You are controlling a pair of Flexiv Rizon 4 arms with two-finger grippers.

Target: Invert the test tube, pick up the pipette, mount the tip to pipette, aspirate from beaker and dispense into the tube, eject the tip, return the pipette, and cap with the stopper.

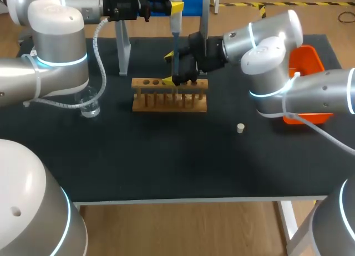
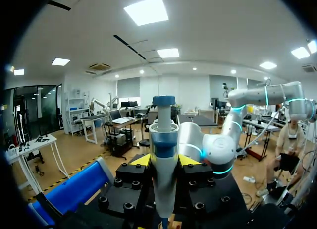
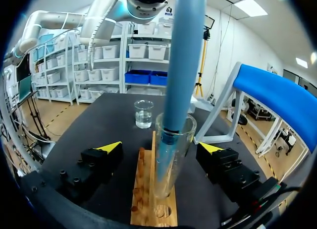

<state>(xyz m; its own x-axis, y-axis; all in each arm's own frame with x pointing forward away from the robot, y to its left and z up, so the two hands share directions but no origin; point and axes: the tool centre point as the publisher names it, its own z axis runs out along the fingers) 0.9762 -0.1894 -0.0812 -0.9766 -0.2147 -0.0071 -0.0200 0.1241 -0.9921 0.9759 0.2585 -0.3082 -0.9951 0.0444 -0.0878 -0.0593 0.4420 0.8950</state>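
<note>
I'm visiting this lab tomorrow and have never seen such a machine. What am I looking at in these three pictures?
These are two robot arms at a black table. One picture looks down from above; the other two come from cameras on each arm's wrist. The left gripper, with yellow fingertips, is shut on a blue-and-white pipette, whose blue lower end reaches down into a clear glass test tube. That tube stands in a wooden rack. The right gripper is open, one finger on either side of the tube. Also on the table: a clear glass beaker, a small pale stopper and an orange bin.
</note>
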